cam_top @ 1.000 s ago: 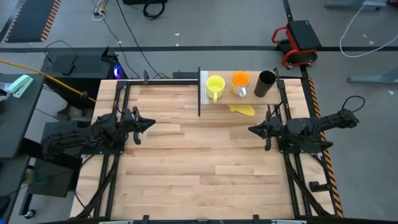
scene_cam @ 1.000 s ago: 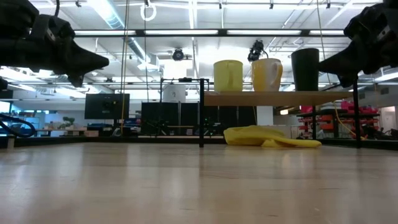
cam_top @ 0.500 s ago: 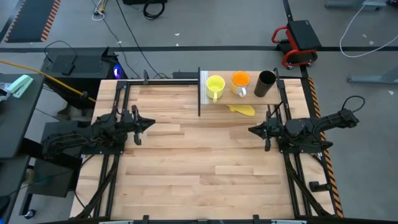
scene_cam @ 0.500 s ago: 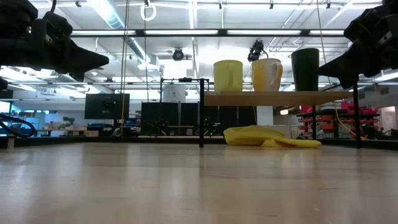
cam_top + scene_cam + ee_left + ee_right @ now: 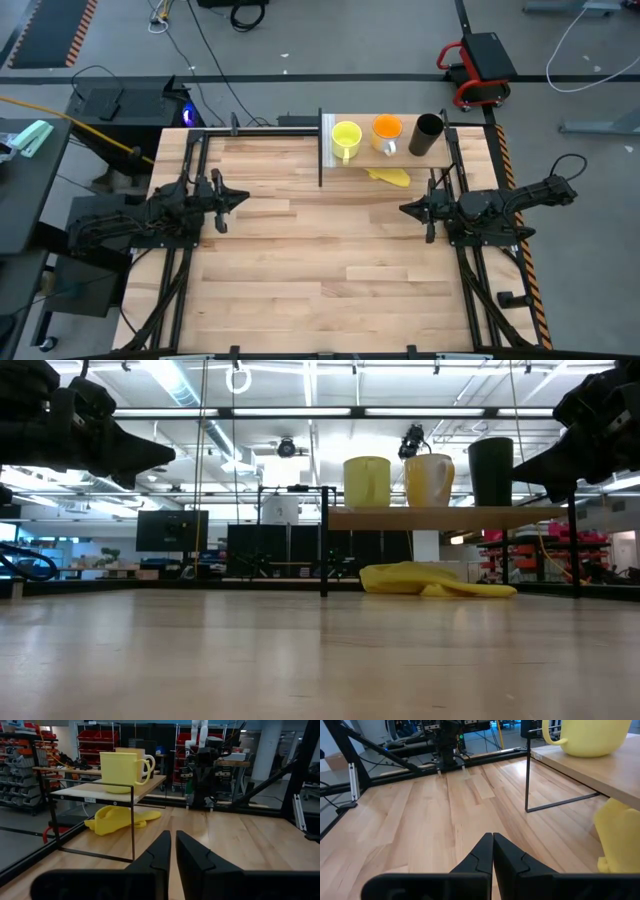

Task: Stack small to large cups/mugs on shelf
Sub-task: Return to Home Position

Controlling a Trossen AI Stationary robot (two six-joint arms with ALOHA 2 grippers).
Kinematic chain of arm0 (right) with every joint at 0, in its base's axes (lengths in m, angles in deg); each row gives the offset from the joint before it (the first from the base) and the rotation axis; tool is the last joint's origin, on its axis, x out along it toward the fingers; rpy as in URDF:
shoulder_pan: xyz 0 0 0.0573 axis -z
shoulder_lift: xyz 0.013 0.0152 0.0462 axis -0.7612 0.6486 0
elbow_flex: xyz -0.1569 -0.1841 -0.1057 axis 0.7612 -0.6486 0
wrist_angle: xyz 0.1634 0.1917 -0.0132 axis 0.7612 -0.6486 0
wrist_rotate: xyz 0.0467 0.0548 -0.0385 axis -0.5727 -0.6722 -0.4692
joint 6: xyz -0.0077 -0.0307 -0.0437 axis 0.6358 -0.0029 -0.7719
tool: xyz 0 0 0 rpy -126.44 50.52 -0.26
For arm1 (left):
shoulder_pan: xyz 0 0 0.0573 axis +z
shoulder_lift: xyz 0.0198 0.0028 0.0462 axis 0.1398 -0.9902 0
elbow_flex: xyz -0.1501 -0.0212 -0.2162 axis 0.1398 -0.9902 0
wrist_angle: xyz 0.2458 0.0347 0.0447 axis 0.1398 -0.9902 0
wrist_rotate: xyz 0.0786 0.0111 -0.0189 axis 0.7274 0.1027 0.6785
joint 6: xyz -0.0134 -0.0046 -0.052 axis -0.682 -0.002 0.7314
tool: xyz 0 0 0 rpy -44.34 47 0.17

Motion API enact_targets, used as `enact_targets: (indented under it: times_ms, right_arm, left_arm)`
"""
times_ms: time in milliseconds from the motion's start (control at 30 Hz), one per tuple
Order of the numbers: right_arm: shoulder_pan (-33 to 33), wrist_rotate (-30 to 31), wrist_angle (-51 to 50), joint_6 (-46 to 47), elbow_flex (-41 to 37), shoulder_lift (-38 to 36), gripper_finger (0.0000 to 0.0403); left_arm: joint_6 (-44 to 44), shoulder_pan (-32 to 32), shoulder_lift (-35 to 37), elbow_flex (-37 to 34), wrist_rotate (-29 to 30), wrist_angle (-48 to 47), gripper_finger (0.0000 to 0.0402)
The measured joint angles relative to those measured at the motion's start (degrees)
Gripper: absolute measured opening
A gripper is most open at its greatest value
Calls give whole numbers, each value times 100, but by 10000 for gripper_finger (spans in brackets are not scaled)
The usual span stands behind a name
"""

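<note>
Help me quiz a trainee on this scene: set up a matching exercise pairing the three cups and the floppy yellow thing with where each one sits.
Things:
1. yellow mug
2. orange mug
3. black cup
4. floppy yellow thing

Places:
A. on the tabletop, below the shelf
B. at the shelf's end farthest from the white end panel
C. in the middle of the shelf
D. on the shelf, next to the white end panel

Pairs: 1-D, 2-C, 3-B, 4-A
</note>
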Motion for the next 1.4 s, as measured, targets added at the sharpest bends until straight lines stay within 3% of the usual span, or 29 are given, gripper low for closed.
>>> enact_targets:
  times_ms: [1400]
  right_arm:
    - [-2, -2, 1, 0, 0, -1, 17]
  left_arm:
    - [2, -2, 0, -2, 2, 6, 30]
